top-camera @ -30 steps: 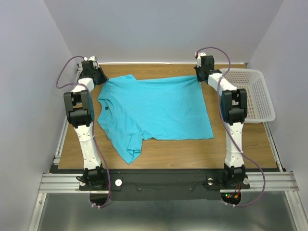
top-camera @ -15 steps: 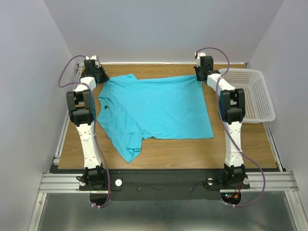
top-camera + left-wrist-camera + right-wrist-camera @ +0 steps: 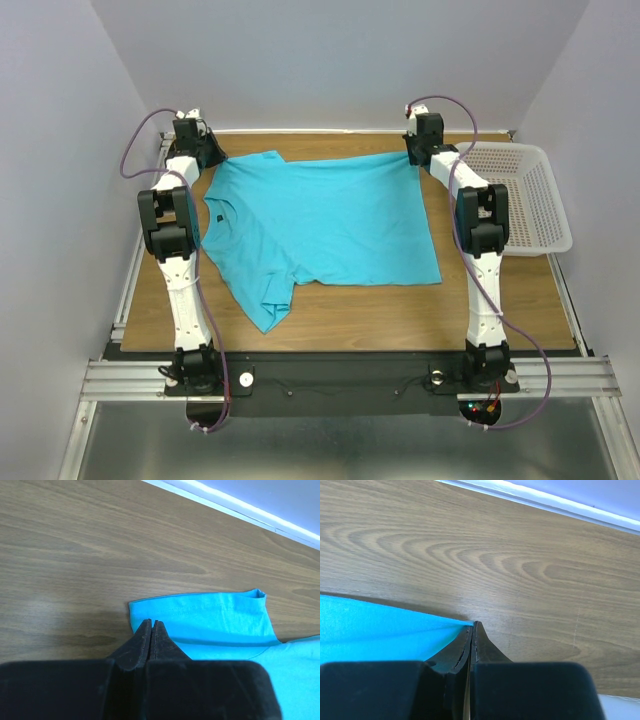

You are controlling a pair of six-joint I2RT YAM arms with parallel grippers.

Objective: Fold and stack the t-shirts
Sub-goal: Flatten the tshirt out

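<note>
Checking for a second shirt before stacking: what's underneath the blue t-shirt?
Bare wooden table shows all around the t-shirt, which lies spread flat on it. Anything directly beneath the cloth is covered, so a second shirt there cannot be seen.

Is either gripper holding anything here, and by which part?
Both hold the t-shirt: the left gripper pinches the far sleeve's edge, the right gripper the far hem corner.
</note>
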